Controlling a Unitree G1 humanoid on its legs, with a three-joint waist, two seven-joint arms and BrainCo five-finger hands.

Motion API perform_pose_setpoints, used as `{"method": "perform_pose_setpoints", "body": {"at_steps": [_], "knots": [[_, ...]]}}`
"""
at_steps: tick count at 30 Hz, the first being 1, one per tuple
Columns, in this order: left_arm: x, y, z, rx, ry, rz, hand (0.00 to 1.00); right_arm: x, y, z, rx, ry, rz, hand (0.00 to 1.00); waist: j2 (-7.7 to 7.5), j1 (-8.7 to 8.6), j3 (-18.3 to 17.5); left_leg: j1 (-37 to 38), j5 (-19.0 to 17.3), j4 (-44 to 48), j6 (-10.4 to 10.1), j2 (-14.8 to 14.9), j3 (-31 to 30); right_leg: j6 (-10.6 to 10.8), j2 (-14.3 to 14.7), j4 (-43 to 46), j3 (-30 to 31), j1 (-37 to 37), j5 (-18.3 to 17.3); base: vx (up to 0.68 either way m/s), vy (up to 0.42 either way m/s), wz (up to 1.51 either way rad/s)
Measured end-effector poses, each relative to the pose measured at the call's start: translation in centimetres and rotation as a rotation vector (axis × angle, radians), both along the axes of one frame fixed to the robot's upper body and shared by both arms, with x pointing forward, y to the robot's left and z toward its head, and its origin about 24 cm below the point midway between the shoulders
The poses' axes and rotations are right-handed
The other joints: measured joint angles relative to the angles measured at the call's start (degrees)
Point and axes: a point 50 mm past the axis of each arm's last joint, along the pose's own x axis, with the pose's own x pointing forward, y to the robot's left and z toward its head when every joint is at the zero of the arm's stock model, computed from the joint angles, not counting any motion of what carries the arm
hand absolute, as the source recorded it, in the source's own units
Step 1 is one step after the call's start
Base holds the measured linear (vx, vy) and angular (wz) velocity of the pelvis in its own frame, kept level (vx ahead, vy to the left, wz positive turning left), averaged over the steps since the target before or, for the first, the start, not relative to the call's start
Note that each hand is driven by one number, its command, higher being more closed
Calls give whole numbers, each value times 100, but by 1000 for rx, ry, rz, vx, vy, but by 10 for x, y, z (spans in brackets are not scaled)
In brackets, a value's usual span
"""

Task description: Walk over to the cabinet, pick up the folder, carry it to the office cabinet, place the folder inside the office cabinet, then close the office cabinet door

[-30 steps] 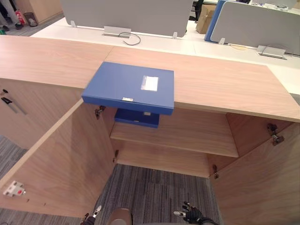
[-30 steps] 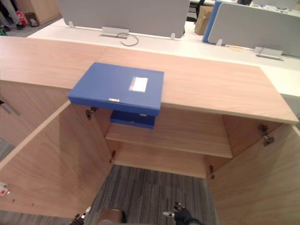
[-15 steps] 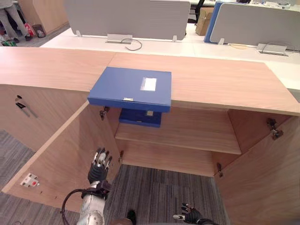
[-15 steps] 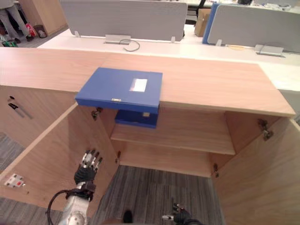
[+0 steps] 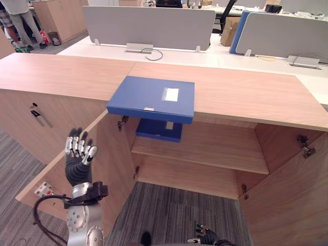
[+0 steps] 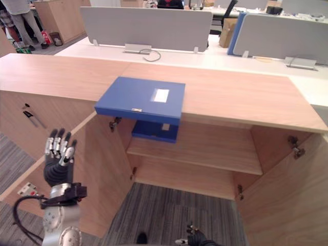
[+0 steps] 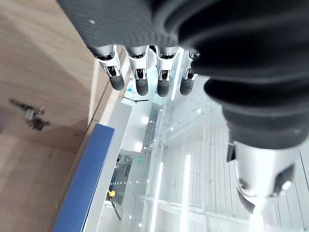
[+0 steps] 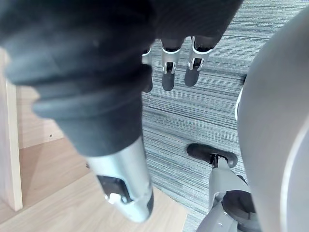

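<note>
Folder (image 5: 151,97) sits on the cabinet top (image 5: 246,95), overhanging its front edge, well beyond and right of our left hand (image 5: 77,166) fingers (image 5: 75,145). Risk, we judge: a one-sided nudge tips it off, or the arm clips the open door (image 5: 110,159) just beside the fingers. Left fingers are straight, spread, touching nothing. Right hand (image 5: 205,237) hangs low, relaxed, empty.

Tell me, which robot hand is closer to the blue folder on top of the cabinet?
Left. The left hand is up beside the open door, below-left of the folder; the right hand hangs low near the floor.
</note>
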Motion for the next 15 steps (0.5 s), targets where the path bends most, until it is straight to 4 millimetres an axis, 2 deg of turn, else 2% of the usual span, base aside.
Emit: {"method": "perform_pose_setpoints", "body": {"at_steps": [4,7,8,10,15], "knots": [[1,9,24,307,-25,189,0,0,0,0,5,2,5,0,-3,20,-10,-6,-42,20,-40,51,10,-8,56,-41,31,8,4,31,-40,-2],[15,10,48,595,-77,232,0,-1,1,0,7,8,11,0,-14,34,-29,8,-72,34,-77,127,70,-46,128,-77,98,8,12,5,-45,-11],[17,10,52,643,-91,236,0,-1,1,0,9,8,12,0,-16,34,-32,17,-77,34,-84,141,92,-53,138,-77,127,3,13,-6,-41,-20],[31,11,67,846,-126,258,0,-1,1,0,14,6,25,0,-15,18,-92,32,-91,34,-103,189,161,-72,171,-81,207,-19,15,-15,-37,-17],[47,20,70,1101,-76,346,0,1,5,1,9,-11,93,0,-38,-45,-170,118,-141,33,-147,252,357,-98,206,-79,411,-39,29,-16,-13,-23]]}}
